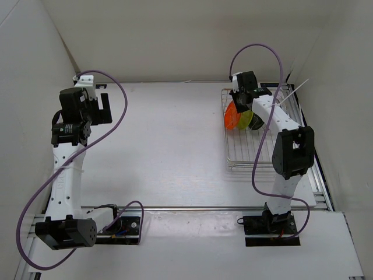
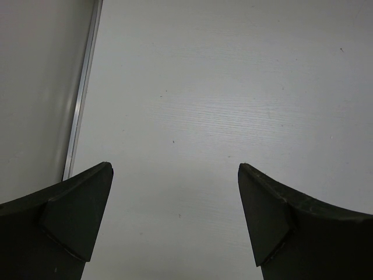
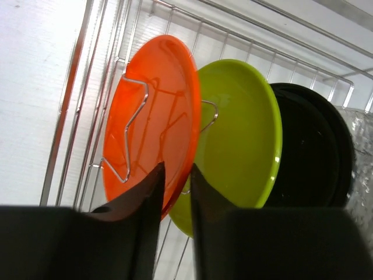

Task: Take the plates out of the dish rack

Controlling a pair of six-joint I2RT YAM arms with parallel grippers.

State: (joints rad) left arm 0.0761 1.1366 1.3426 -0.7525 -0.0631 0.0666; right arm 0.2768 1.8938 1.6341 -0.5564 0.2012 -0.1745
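Note:
Several plates stand on edge between the dividers of the silver wire dish rack at the right. From left to right they are an orange plate, a yellow-green plate, a black plate and a clear one at the frame edge. My right gripper reaches into the rack from above. It is shut on the orange plate's upper rim, with one finger in front of the plate and one between it and the yellow-green plate. My left gripper hangs wide open over bare table at the far left, holding nothing.
White walls close in the table on the left, back and right. A metal rail runs along the table's left edge. The right arm's purple cable loops above the rack.

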